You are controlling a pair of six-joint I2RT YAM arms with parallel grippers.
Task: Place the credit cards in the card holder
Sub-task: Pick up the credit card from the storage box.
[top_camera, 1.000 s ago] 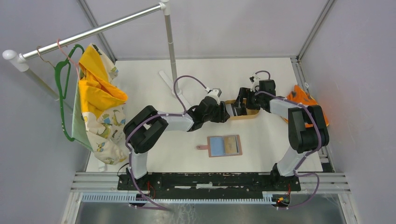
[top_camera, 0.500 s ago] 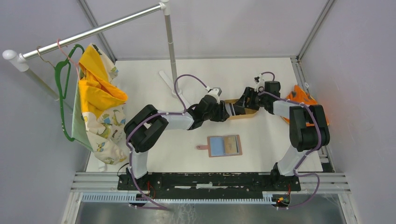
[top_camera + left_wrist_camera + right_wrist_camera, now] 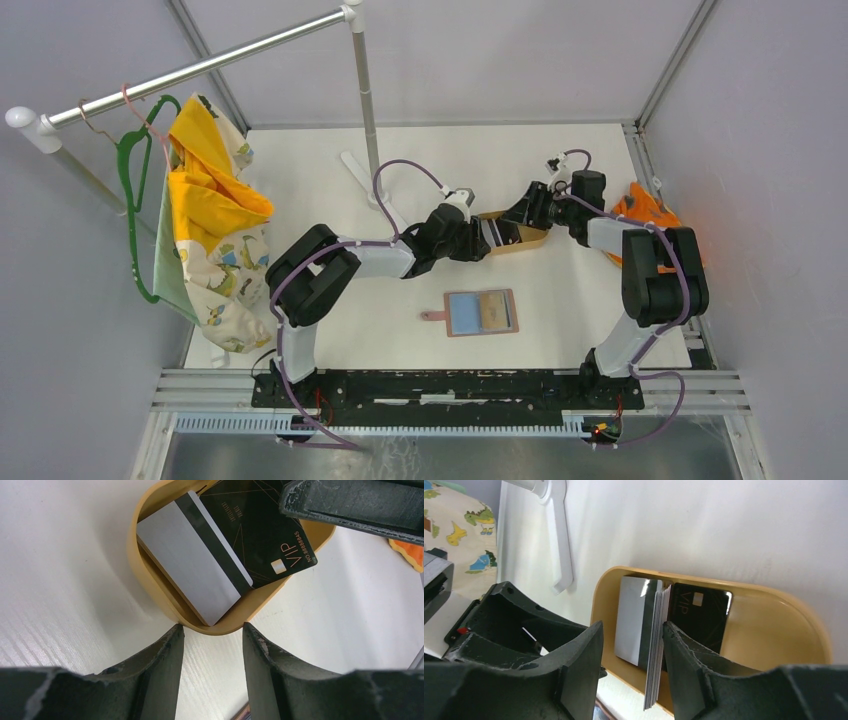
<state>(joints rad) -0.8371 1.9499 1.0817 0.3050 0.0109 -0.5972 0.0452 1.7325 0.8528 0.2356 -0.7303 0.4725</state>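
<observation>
A tan oval tray [image 3: 537, 239] holds the credit cards. In the left wrist view a white card with a dark stripe [image 3: 190, 560] and a black VIP card [image 3: 260, 535] lie in it. My left gripper [image 3: 212, 630] is closed on the tray, its fingertips at the tray's near rim [image 3: 150, 590]. My right gripper [image 3: 631, 640] is open over the tray; a stack of cards [image 3: 654, 650] stands on edge against its right finger, clear of the left one. The reddish-brown card holder [image 3: 482, 312] lies open nearer the arms' bases, a blue card [image 3: 462, 313] on its left half.
A clothes rack's pole and white foot [image 3: 365, 175] stand behind the tray. Patterned yellow cloth [image 3: 215, 220] hangs on the rack at the left. An orange cloth [image 3: 645, 210] lies at the table's right edge, by the right arm.
My right gripper has risen a little and turned over the tray. The left arm and the card holder have hardly moved.
</observation>
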